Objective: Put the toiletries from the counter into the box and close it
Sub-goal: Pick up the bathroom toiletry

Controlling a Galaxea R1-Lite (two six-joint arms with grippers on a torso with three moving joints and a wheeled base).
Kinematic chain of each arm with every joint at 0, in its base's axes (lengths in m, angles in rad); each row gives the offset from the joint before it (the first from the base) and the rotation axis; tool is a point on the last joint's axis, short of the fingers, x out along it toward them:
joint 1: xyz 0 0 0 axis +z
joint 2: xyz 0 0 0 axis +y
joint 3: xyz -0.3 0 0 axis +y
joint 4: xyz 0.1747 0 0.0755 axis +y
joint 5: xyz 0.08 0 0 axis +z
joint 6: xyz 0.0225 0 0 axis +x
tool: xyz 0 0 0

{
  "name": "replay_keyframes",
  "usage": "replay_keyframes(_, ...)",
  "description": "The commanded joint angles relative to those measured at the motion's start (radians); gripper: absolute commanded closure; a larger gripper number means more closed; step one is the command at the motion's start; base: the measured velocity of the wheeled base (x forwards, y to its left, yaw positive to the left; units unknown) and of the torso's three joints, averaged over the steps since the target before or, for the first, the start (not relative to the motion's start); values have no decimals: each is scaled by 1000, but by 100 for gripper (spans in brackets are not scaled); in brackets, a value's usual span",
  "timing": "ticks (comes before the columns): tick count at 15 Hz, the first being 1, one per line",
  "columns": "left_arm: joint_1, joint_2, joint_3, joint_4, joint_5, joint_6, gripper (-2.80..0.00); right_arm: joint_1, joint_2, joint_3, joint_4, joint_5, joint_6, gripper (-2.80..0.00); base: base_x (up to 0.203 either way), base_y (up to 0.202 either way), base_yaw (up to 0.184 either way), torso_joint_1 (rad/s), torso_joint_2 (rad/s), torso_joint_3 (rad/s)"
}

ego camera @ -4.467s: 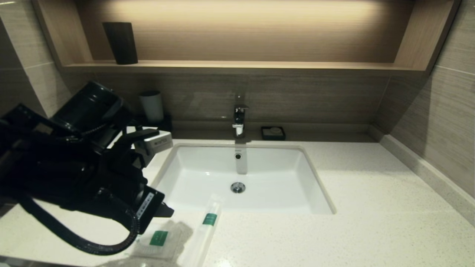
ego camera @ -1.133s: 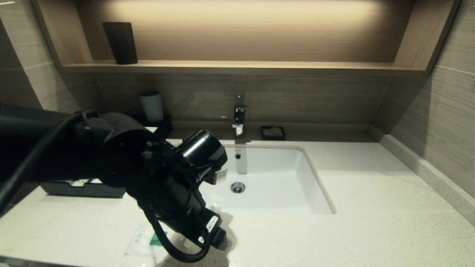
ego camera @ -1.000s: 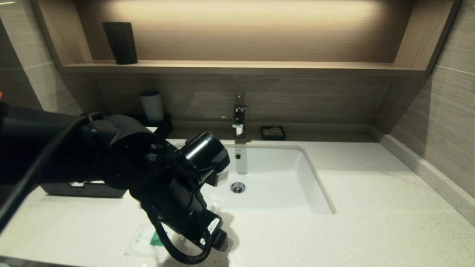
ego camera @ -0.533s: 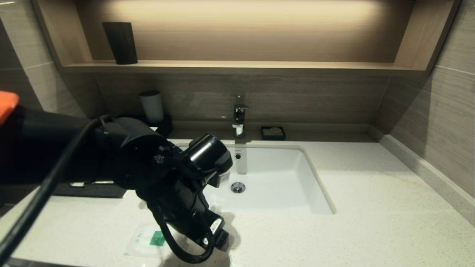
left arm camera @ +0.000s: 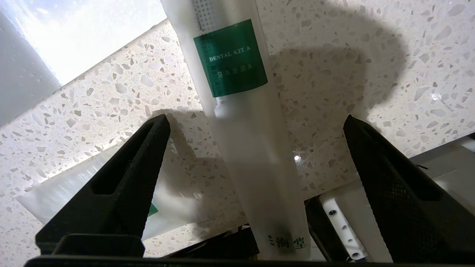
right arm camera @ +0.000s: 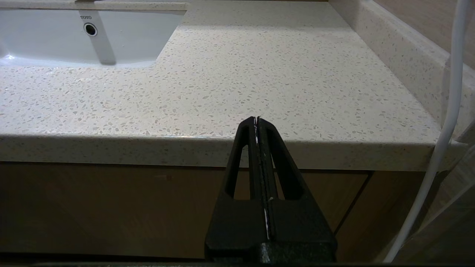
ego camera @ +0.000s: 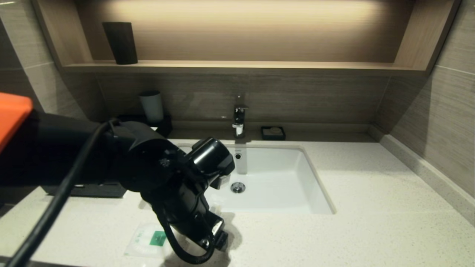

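Observation:
My left gripper (left arm camera: 256, 118) is open and points down at the counter (ego camera: 352, 222), its two fingers on either side of the long slim packet (left arm camera: 241, 122) with a green "DENTAL KIT" label. The packet lies flat between them, untouched; in the head view my left arm hides it. The flat square packet (ego camera: 148, 239) lies beside it at the counter's front edge and also shows in the left wrist view (left arm camera: 74, 189). The black box (ego camera: 96, 190) sits at the back left, mostly hidden by my arm. My right gripper (right arm camera: 256, 119) is shut and empty, parked just beyond the counter's front edge.
The white basin (ego camera: 267, 178) is sunk in just behind the packets, with a faucet (ego camera: 239, 118) and a small black soap dish (ego camera: 273, 132) behind it. A pale cup (ego camera: 151, 105) stands at the back left, and a dark cup (ego camera: 120, 42) on the wooden shelf.
My left arm has swung from the box at the left to the long packet. Over the last second it has crept a little further right and stayed open.

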Motion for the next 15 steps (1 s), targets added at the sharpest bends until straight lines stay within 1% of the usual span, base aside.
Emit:
replay_keyframes(1,-2,5,3,4,7,-1,-280,0,0,0,0,0,-1,0,0,0,0,0,0,0)
replay_keyframes(9,-12,9,0,3,12,-1,-280,0,0,0,0,0,-1,0,0,0,0,0,0,0)
replay_keyframes(13,-29,9,3,3,58,-1,-280,0,0,0,0,0,-1,0,0,0,0,0,0,0)
replay_keyframes(15,-30,12,3,3,62,-1,-280,0,0,0,0,0,-1,0,0,0,0,0,0,0)
